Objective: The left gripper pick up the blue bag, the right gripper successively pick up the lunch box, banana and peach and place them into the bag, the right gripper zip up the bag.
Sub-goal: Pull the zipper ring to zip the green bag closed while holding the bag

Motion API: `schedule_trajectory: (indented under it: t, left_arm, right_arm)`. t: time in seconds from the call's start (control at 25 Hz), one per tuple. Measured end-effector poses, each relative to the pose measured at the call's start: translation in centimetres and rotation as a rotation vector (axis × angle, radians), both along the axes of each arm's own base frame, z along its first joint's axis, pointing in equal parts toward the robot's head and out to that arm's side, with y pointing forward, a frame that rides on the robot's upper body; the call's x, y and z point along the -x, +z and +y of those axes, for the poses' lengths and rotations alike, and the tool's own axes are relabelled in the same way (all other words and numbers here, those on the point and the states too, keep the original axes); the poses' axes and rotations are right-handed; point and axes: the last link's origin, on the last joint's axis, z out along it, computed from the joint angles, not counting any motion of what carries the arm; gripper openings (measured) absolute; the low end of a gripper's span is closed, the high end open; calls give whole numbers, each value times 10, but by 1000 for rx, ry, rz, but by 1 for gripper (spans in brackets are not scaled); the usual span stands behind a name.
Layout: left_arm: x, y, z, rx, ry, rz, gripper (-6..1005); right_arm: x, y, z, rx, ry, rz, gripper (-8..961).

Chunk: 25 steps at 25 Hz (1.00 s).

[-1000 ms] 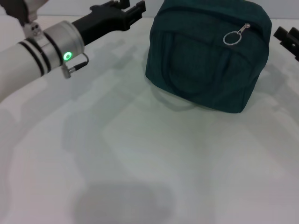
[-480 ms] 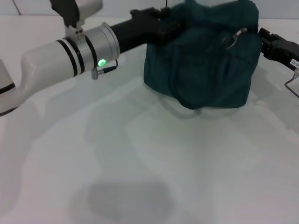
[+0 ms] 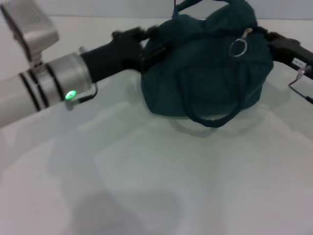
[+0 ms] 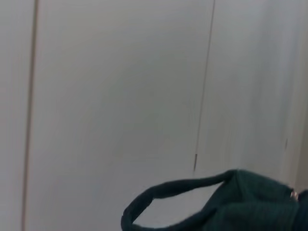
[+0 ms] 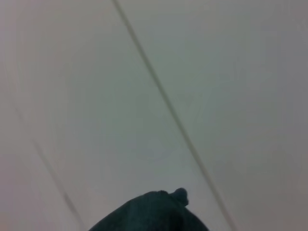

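Near: bare white table [image 3: 161, 186]. Mid: blue bag [image 3: 205, 78], soft, floppy, prob. light; one handle [image 3: 210, 120] droops in front. Left gripper [image 3: 154, 46] presses its left side, right gripper [image 3: 274, 41] its top right; left claw is part open, can't tell if the right claw is open. Best hold: handles or zip ring [image 3: 238, 47].

The left gripper's [image 3: 155, 46] tips show in front of the bag at upper centre. The right gripper [image 3: 281, 46] runs off the right edge, its jaws behind fabric. Both wrist views crop the bag at the bottom edge.
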Motion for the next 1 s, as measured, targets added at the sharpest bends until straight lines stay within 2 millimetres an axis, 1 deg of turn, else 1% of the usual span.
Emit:
schedule_trajectory:
  t: [0.08, 0.2, 0.24, 0.28, 0.32, 0.44, 0.6, 0.72, 0.84, 0.92, 1.0]
  left_arm:
    - [10, 2, -7, 5, 15, 12, 491]
    - [23, 6, -18, 19, 24, 15, 491]
    - [27, 9, -22, 18, 32, 7, 491]
    - [34, 18, -25, -5, 54, -16, 491]
    - [34, 18, -25, -5, 54, -16, 491]
    - [42, 34, -27, -26, 88, -50, 490]
    - [41, 54, -34, 44, 70, -93, 490]
    - [35, 65, -38, 54, 12, -117, 491]
    - [27, 75, -41, 28, -48, -133, 491]
    - [22, 79, -39, 4, -70, -134, 490]
    - [13, 82, -31, -5, -93, -130, 490]
  right_arm:
    - [9, -7, 2, 55, 32, -17, 579]
    - [17, -12, 2, 103, 64, -36, 576]
    - [21, -15, 2, 123, 79, -44, 575]
    - [28, -19, 2, 147, 104, -56, 574]
    - [33, -22, 3, 162, 121, -62, 573]
    - [50, -30, 0, 213, 191, -69, 570]
    - [61, -33, -6, 268, 253, -61, 567]
    - [59, -30, -7, 279, 258, -63, 564]
    - [49, -19, -6, 257, 230, -55, 561]
    - [38, -8, -6, 216, 191, -33, 560]
    - [30, -1, -7, 186, 168, -20, 558]
